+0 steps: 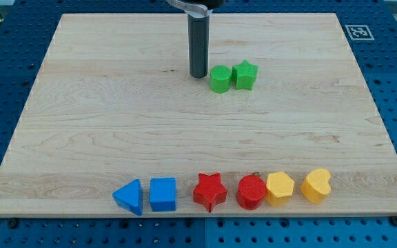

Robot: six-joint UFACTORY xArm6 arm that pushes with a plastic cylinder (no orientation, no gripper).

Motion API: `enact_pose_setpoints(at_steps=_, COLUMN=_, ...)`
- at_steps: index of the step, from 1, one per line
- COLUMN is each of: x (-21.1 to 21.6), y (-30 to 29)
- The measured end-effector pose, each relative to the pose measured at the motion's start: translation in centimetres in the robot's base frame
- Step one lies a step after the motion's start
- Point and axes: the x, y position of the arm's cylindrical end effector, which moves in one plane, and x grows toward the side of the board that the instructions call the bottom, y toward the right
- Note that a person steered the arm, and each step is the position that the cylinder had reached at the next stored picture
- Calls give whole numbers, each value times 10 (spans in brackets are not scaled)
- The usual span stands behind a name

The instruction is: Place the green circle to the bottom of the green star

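Note:
The green circle [220,79] lies on the wooden board [81,124] near the view's top centre. The green star [245,75] sits right beside it on the view's right, touching or nearly touching. My tip [198,74] is on the board just to the view's left of the green circle, a small gap away. The rod rises straight up out of the view's top.
A row of blocks lies along the view's bottom: blue triangle [129,197], blue cube [163,194], red star [209,191], red circle [251,191], yellow hexagon [280,188], yellow heart [316,184]. A marker tag [358,32] sits at the board's top right corner.

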Motion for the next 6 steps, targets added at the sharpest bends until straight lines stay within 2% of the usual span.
enact_pose_setpoints(at_steps=6, x=21, y=51)
